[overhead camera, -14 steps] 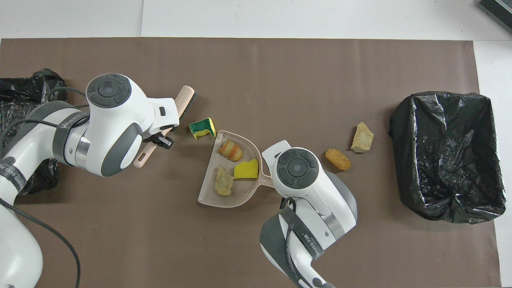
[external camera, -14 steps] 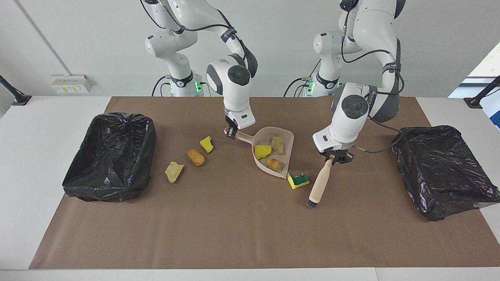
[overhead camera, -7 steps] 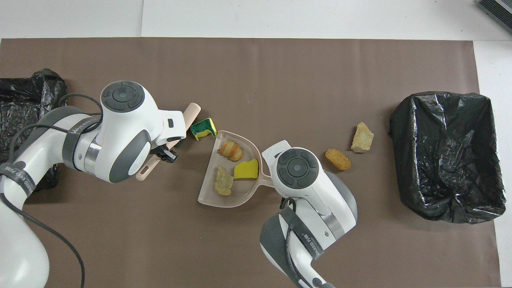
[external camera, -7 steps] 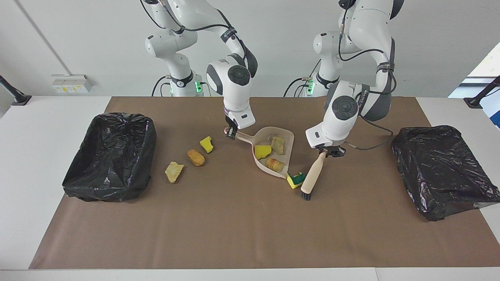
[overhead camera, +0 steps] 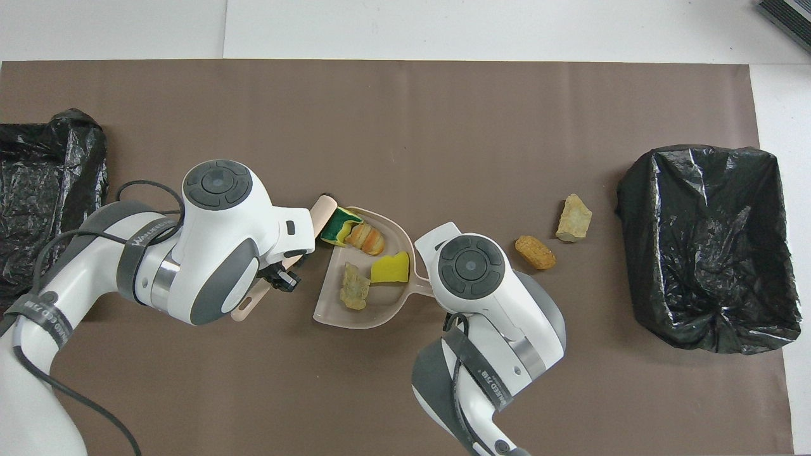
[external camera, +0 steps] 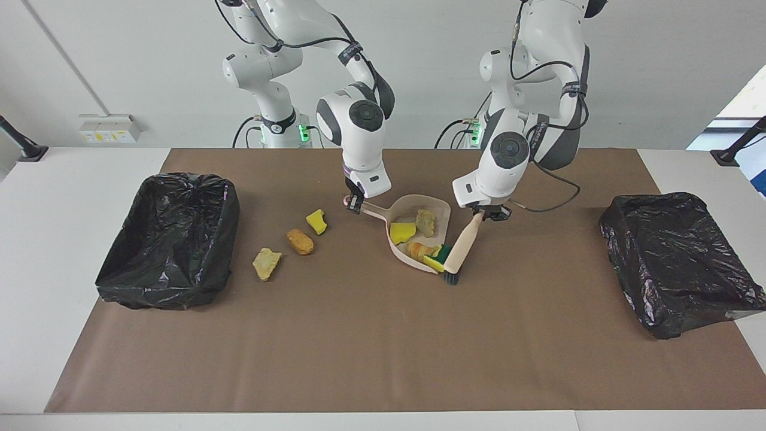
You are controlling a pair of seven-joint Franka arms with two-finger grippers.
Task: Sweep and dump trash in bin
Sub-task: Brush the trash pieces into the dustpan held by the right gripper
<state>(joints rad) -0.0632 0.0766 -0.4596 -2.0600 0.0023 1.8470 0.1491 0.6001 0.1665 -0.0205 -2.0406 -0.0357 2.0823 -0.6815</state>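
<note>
Lying in two groups on the brown mat, the trash is small scraps: in the beige plastic dustpan (external camera: 419, 234) sit a yellow sponge bit (external camera: 402, 231), a tan chunk (external camera: 426, 222), a striped bread-like roll (external camera: 419, 249) and a yellow sponge with a green face (external camera: 438, 257) at the pan's mouth; nearer the right arm's black-lined bin (external camera: 170, 239) lie another yellow sponge piece (external camera: 317, 221), a brown bread-like chunk (external camera: 300, 241) and a pale tan lump (external camera: 266, 263). The left gripper (external camera: 489, 214) is clamped on the beige wooden brush (external camera: 459, 250), whose black bristles press against the green-faced sponge. The right gripper (external camera: 354, 204) grips the dustpan's handle. From overhead, both grippers are mostly hidden by their wrists, and the second black-lined bin (overhead camera: 44, 190) is cut off.
</note>
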